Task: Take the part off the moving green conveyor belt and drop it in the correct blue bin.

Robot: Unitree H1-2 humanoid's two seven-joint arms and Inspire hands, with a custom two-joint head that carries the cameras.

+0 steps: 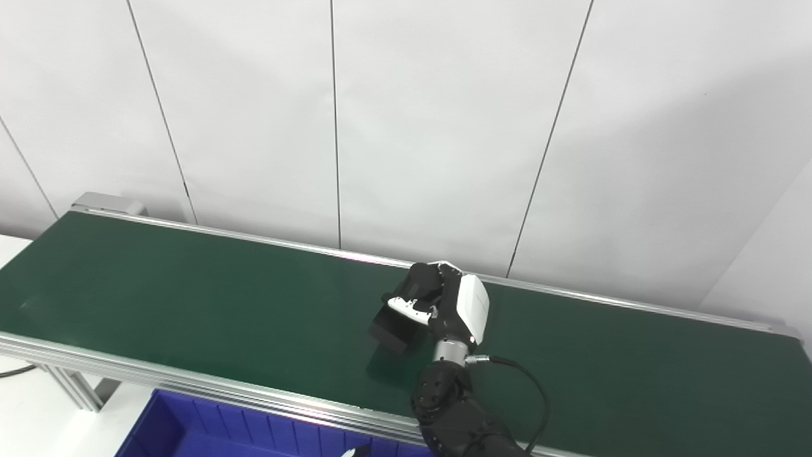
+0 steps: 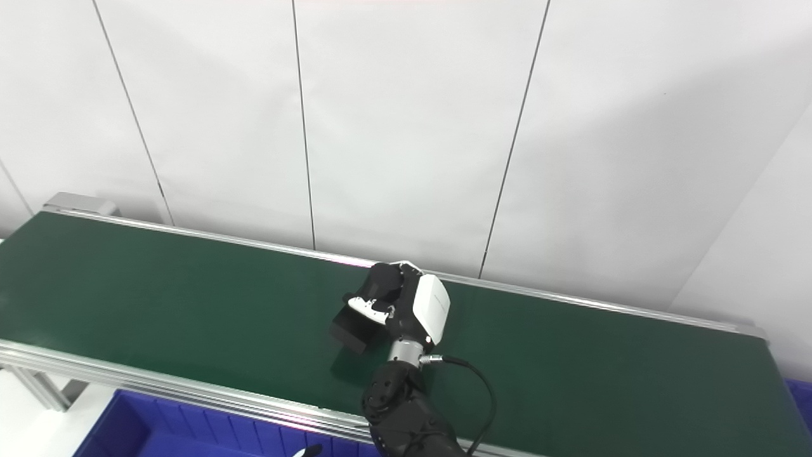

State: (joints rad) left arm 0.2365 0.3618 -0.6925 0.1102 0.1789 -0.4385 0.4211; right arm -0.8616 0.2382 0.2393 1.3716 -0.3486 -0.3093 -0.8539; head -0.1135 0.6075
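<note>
A black block-shaped part [image 1: 392, 331] is over the middle of the green conveyor belt [image 1: 190, 298]. My right hand [image 1: 444, 304] is shut on it, fingers curled over its top and thumb across the near side. The part seems to hang slightly above the belt, with a shadow [image 1: 387, 368] under it. It also shows in the right eye view [image 2: 352, 333]. A blue bin [image 1: 190, 431] sits below the belt's near rail at the bottom left. Only a small white and black tip [image 1: 353, 452] shows at the bottom edge, possibly my left hand.
The belt has aluminium rails along its near side [image 1: 158, 374] and far side [image 1: 571, 295]. A white panelled wall stands right behind it. A sliver of another blue bin [image 2: 802, 397] shows at the far right. A cable [image 1: 533, 387] loops off my right wrist.
</note>
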